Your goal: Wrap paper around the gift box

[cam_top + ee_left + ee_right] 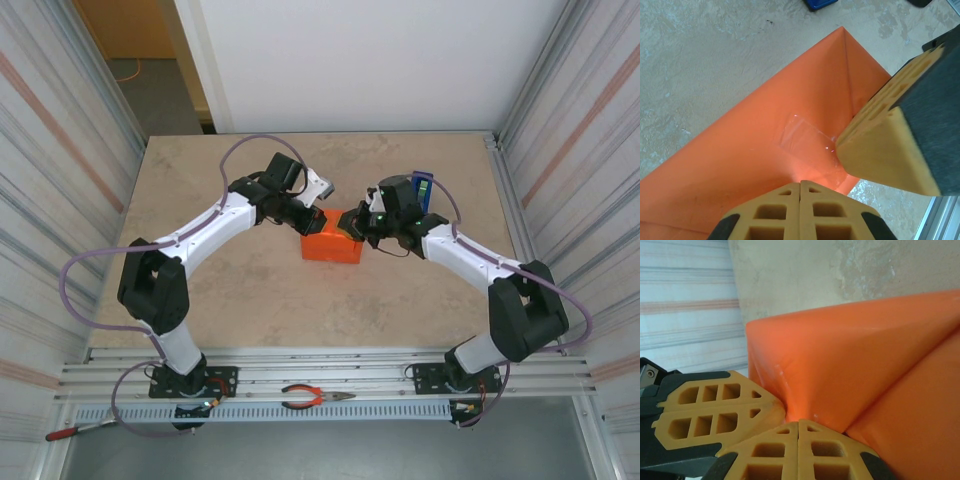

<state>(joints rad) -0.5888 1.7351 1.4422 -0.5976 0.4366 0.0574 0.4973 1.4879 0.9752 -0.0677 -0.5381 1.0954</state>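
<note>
The gift box (333, 243) stands mid-table as a compact orange block, its faces covered by the orange paper (755, 150). A clear strip of tape (802, 136) lies across a paper seam. My left gripper (800, 183) is shut, its tips pressed on the paper beside the tape. My right gripper (798, 421) is also shut, its tips against a folded paper edge (840, 375). The two grippers meet at the box's far side, left gripper (320, 218) and right gripper (360, 228) nearly touching. Neither one holds anything.
A blue tape dispenser (422, 185) stands behind the right wrist, and its edge (819, 4) shows beyond the box. Orange-handled pliers (315, 398) lie on the front rail, with a red-handled tool (70, 432) at the near left. Striped curtains close both sides.
</note>
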